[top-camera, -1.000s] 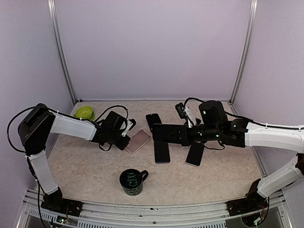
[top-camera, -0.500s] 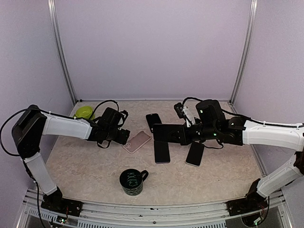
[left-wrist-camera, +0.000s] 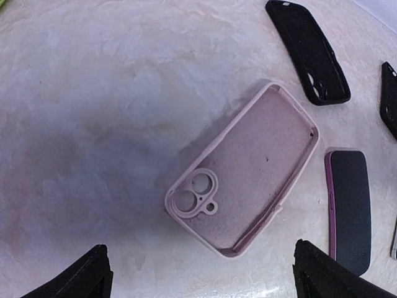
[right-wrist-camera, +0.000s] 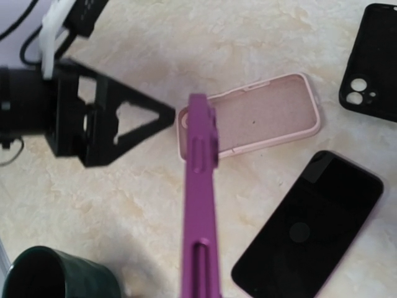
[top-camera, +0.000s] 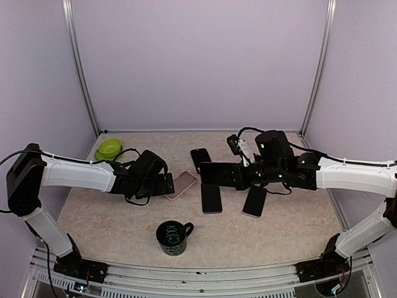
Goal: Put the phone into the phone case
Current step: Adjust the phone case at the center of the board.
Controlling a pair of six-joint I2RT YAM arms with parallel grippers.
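The pink phone case (left-wrist-camera: 245, 171) lies on the table with its inside up and its camera cutout toward my left gripper (left-wrist-camera: 205, 287). That gripper is open just short of the case's near end, touching nothing; only its two black fingertips (left-wrist-camera: 87, 276) show at the bottom corners. In the top view the left gripper (top-camera: 167, 186) sits beside the case (top-camera: 181, 184). My right gripper (top-camera: 245, 176) is shut on the purple phone (right-wrist-camera: 201, 205), held edge-on above the table right of the case (right-wrist-camera: 254, 115). Its fingers are hidden in the right wrist view.
A black-screened phone (top-camera: 211, 197) and another dark phone (top-camera: 255, 200) lie under the right arm. A black case (top-camera: 200, 156) lies behind them. A dark green mug (top-camera: 172, 237) stands near the front edge, and a green bowl (top-camera: 110, 147) at the back left.
My left gripper has opened, let go of the pink case and drawn back a little toward the left. The case stays flat on the table. The right arm holds still with the phone.
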